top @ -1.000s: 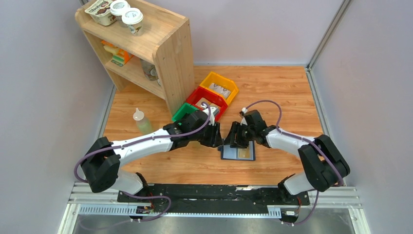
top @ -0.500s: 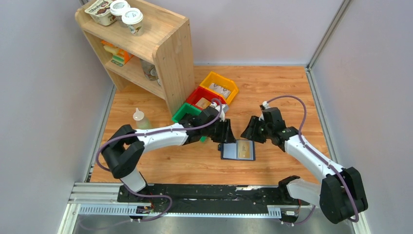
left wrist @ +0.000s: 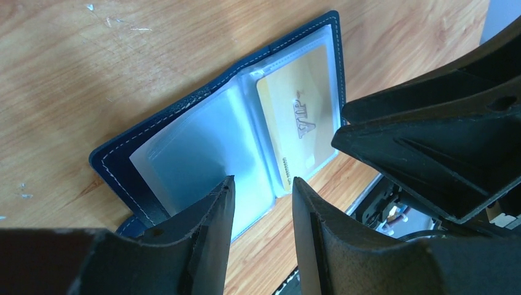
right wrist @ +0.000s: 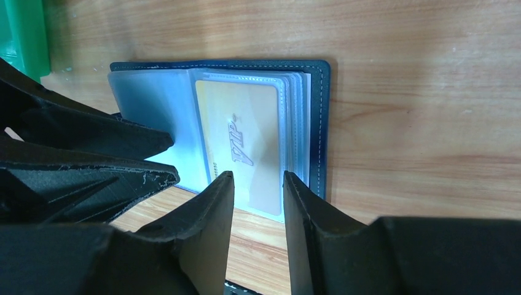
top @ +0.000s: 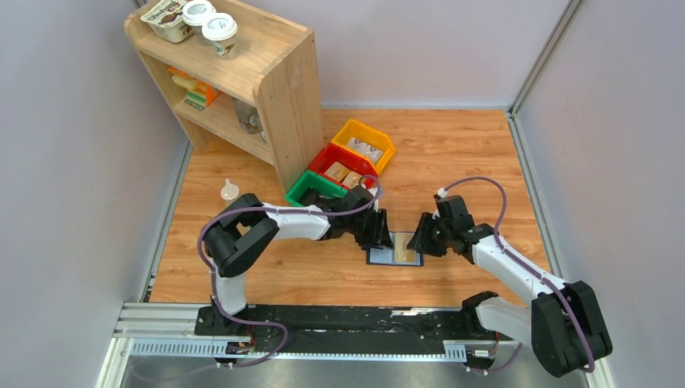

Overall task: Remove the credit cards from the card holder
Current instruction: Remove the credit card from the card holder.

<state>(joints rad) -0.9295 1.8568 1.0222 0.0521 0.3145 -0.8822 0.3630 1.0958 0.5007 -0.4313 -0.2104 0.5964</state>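
Observation:
The navy card holder (top: 381,257) lies open and flat on the wooden table, its clear plastic sleeves facing up. A tan credit card (top: 408,253) marked "VIP" sits inside the right-hand sleeve (left wrist: 296,126) (right wrist: 244,144); the left sleeve looks empty. My left gripper (top: 380,232) hovers over the holder's left page (left wrist: 196,147), open (left wrist: 263,184), nothing between its fingers. My right gripper (top: 420,237) stands open just above the card's near edge (right wrist: 258,177), also holding nothing. The two grippers are close together, tips nearly facing.
Green (top: 311,187), red (top: 343,166) and yellow (top: 365,144) bins stand just behind the left gripper. A wooden shelf (top: 266,81) fills the back left. A small bottle (top: 229,191) is partly hidden behind the left arm's elbow.
The left arm reached further right and lower over the holder. The right arm pulled away to the right, then came back down to the holder's right page with its jaws narrower.

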